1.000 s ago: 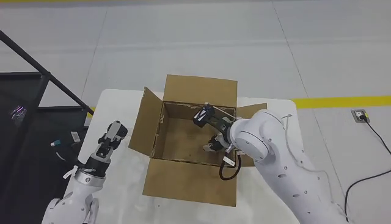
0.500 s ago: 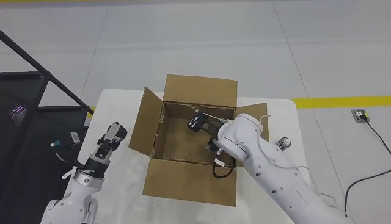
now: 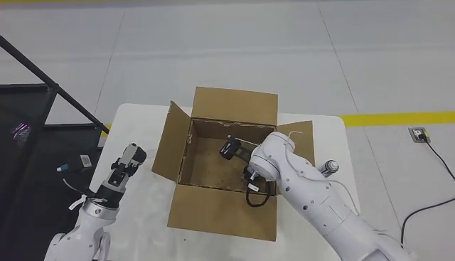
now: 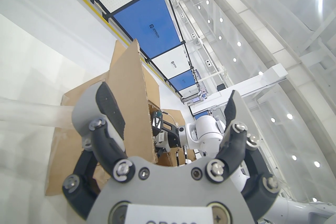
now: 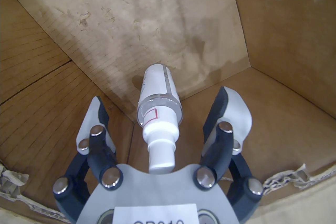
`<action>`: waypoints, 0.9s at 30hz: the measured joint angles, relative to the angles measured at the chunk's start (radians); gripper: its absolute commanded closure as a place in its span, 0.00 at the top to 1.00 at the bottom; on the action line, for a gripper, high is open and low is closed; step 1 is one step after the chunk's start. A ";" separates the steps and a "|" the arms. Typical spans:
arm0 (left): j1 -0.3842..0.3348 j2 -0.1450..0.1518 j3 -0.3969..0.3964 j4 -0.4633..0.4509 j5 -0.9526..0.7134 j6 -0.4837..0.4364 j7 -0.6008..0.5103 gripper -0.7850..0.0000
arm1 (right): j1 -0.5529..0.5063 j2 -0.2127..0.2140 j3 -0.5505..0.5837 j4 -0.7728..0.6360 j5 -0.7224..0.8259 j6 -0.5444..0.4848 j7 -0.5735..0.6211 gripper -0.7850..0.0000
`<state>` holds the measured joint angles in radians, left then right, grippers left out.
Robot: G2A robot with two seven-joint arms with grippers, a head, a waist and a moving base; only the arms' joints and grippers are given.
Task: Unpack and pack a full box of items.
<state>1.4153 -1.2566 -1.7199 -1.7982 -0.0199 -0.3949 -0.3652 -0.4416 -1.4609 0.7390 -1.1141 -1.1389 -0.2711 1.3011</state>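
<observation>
The open cardboard box (image 3: 220, 211) stands in the middle of the white table (image 3: 142, 211). My right arm is down inside it, and the right gripper (image 3: 229, 148) hangs over the box floor. In the right wrist view a white spray bottle (image 5: 159, 114) with a clear collar rests on the box floor (image 5: 131, 12) near a corner, nozzle end toward the palm. The right gripper (image 5: 159, 95) is open, one finger on each side of the bottle, neither touching it. My left gripper (image 3: 130, 154) is held left of the box, open and empty (image 4: 168, 90), beside the box's side flap (image 4: 131, 93).
A small dark-capped can (image 3: 329, 166) stands on the table right of the box. A black frame and shelf with small items (image 3: 67, 167) lie off the table's left edge. The four box flaps are folded outward.
My right arm has pushed farther left and lower into the box, uncovering the small can on the table to its right. The left arm has hardly moved.
</observation>
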 measured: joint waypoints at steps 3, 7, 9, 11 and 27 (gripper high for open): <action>0.002 0.001 0.002 -0.001 0.003 -0.002 0.003 1.00 | 0.000 -0.002 -0.001 -0.008 -0.003 -0.002 0.013 0.00; 0.004 0.002 0.003 -0.001 0.003 -0.004 0.007 1.00 | -0.002 -0.002 0.003 -0.025 -0.003 -0.005 0.030 0.00; 0.004 0.002 0.003 -0.001 0.003 -0.004 0.006 1.00 | -0.004 -0.002 0.008 -0.041 0.003 -0.010 0.041 0.00; 0.004 0.002 0.003 -0.001 0.003 -0.004 0.006 1.00 | -0.007 0.000 0.015 -0.058 0.003 -0.013 0.055 0.00; 0.004 0.002 0.002 -0.001 0.003 -0.004 0.006 1.00 | -0.257 0.094 0.301 -0.742 -0.120 0.064 0.237 0.00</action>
<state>1.4189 -1.2550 -1.7174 -1.7991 -0.0167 -0.3989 -0.3589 -0.6987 -1.3669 1.0403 -1.8566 -1.2593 -0.2071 1.5381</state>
